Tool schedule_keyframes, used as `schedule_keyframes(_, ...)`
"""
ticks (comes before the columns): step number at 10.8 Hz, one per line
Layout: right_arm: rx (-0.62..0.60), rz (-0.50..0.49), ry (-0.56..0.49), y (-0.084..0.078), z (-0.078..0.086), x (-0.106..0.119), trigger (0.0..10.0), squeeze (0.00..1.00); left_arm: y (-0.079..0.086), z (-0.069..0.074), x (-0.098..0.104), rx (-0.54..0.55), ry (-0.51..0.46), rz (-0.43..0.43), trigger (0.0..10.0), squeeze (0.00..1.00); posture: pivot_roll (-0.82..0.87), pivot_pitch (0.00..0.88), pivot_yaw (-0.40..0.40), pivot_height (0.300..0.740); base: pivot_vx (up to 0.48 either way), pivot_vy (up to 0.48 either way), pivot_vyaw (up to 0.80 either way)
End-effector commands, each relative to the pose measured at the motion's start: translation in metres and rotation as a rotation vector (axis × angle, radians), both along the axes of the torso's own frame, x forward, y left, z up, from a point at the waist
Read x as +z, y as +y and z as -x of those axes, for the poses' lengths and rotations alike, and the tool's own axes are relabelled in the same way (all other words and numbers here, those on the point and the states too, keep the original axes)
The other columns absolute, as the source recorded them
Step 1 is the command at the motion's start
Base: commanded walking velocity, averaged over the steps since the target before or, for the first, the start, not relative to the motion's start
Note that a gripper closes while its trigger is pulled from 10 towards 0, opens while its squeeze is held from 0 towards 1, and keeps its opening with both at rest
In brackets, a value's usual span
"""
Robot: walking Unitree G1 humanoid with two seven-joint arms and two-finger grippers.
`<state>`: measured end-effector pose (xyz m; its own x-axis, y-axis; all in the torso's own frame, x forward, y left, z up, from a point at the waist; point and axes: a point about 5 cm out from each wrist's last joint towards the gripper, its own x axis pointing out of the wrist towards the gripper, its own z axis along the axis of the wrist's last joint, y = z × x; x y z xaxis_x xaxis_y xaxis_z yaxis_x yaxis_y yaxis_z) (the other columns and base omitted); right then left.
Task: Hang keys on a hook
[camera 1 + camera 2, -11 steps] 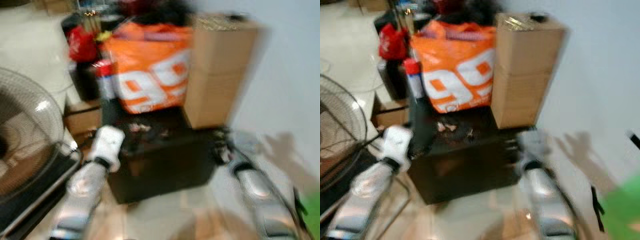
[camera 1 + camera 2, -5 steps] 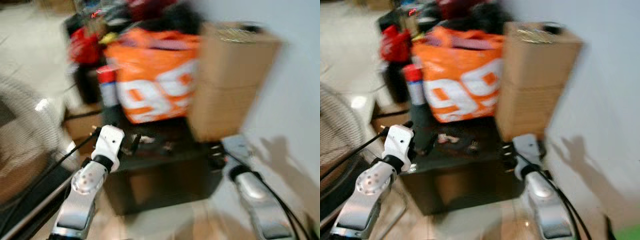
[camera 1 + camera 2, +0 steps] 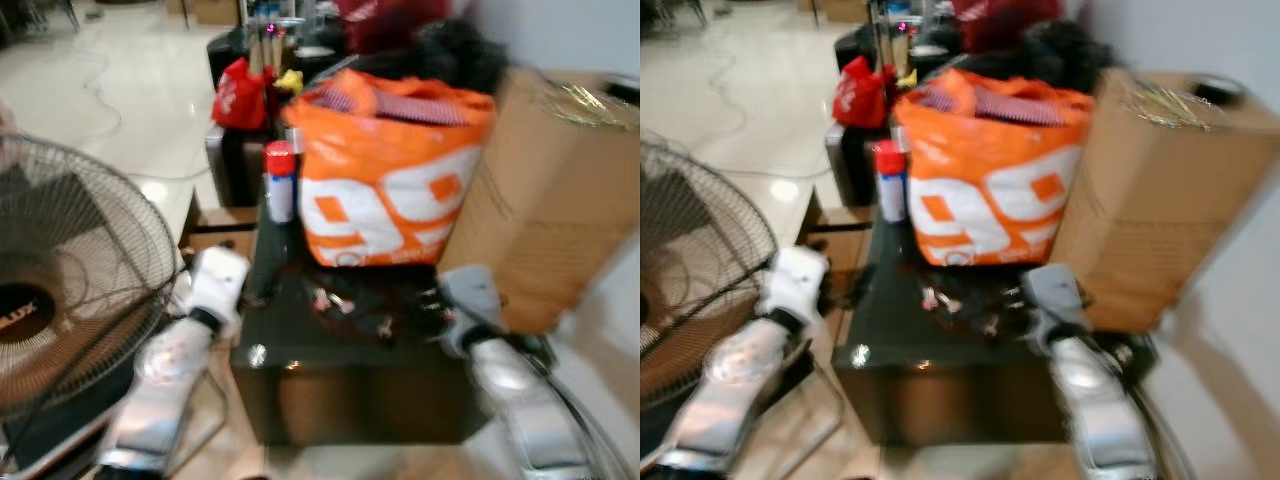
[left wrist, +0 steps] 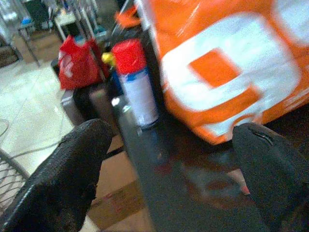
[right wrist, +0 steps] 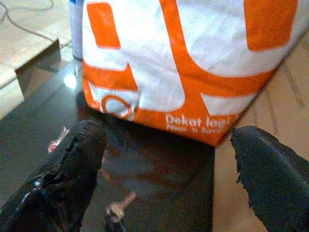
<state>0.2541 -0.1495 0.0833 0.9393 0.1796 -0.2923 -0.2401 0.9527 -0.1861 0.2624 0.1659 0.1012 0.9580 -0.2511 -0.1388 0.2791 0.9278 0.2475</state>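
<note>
A small bunch of keys with pale and reddish tags (image 3: 335, 300) lies on the dark glossy table (image 3: 300, 360), in front of the orange bag. My left gripper (image 4: 169, 179) is open at the table's left edge, its fingers (image 4: 63, 183) wide apart and pointing toward the spray can. At the right of the table top my right gripper (image 5: 169, 183) is open too, low over the glass just right of the keys. A pale key tag (image 5: 118, 210) lies between its fingers (image 5: 67, 179). Neither gripper holds anything. No hook can be made out.
An orange and white bag (image 3: 385, 180) and a cardboard box (image 3: 550, 200) stand at the back of the table. A red-capped spray can (image 3: 280, 185) stands beside the bag. A floor fan (image 3: 70, 280) is close on the left. A white wall (image 3: 1230, 40) runs along the right.
The head view has shifted and the table now sits nearer and further right. Both grippers have moved at about the same height, the right one now beside the keys.
</note>
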Motion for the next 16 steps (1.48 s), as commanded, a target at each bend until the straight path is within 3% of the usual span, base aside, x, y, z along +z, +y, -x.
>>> schedule_keyframes(1, -0.035, 0.028, -0.002, -0.013, -0.001, 0.001, 10.0, 1.00, -0.008, -0.002, 0.005, -0.022, -0.019, 0.016, 10.0, 0.00, -0.03, 0.000, 0.000, 0.740, 0.315, 0.000, 0.00)
schedule_keyframes(2, -0.012, 0.048, 0.019, -0.014, 0.000, -0.001, 10.0, 1.00, -0.008, -0.002, 0.004, -0.025, -0.018, 0.014, 10.0, 0.00, -0.03, 0.000, 0.000, 0.740, 0.315, 0.000, 0.00)
schedule_keyframes(3, 0.026, 0.077, 0.083, -0.015, 0.003, -0.010, 10.0, 0.00, -0.009, -0.003, 0.004, -0.038, -0.015, 0.000, 10.0, 0.00, -0.04, 0.000, 0.000, 0.740, 0.289, 0.000, 0.00)
schedule_keyframes(6, 0.128, 0.047, 0.227, -0.010, 0.003, -0.028, 10.0, 0.00, -0.015, -0.002, -0.005, -0.175, 0.053, -0.067, 10.0, 0.00, -0.05, 0.000, 0.004, 0.740, 0.000, 0.000, 0.00)
schedule_keyframes(7, 0.119, 0.020, 0.270, -0.009, -0.004, -0.040, 10.0, 0.00, -0.017, 0.005, -0.016, -0.268, 0.121, -0.096, 10.0, 0.00, -0.06, 0.000, 0.001, 0.740, 0.000, 0.000, 0.00)
schedule_keyframes(10, 0.120, -0.007, 0.323, -0.004, -0.014, -0.054, 10.0, 0.00, -0.013, 0.021, -0.026, -0.346, 0.192, -0.131, 10.0, 0.00, -0.03, 0.026, -0.019, 0.740, 0.000, 0.000, 0.00)
schedule_keyframes(11, 0.124, -0.039, 0.334, -0.001, -0.015, -0.057, 10.0, 0.00, -0.013, 0.026, -0.027, -0.366, 0.203, -0.144, 10.0, 0.00, -0.02, 0.039, -0.020, 0.740, 0.000, 0.000, 0.00)
schedule_keyframes(12, 0.172, -0.176, 0.400, 0.009, -0.012, -0.063, 10.0, 0.00, -0.013, 0.035, -0.027, -0.408, 0.232, -0.132, 10.0, 0.00, -0.02, 0.068, -0.017, 0.740, 0.000, 0.000, 0.00)
schedule_keyframes(13, 0.192, -0.235, 0.468, 0.012, -0.007, -0.073, 10.0, 0.00, -0.012, 0.041, -0.029, -0.422, 0.249, -0.136, 10.0, 0.00, -0.01, 0.077, -0.016, 0.740, 0.000, 0.000, 0.00)
schedule_keyframes(16, 0.119, -0.194, 0.456, 0.007, -0.003, -0.088, 10.0, 0.00, -0.011, 0.049, -0.023, -0.439, 0.255, -0.137, 10.0, 0.00, 0.01, 0.111, -0.010, 0.740, 0.000, 0.000, 0.00)
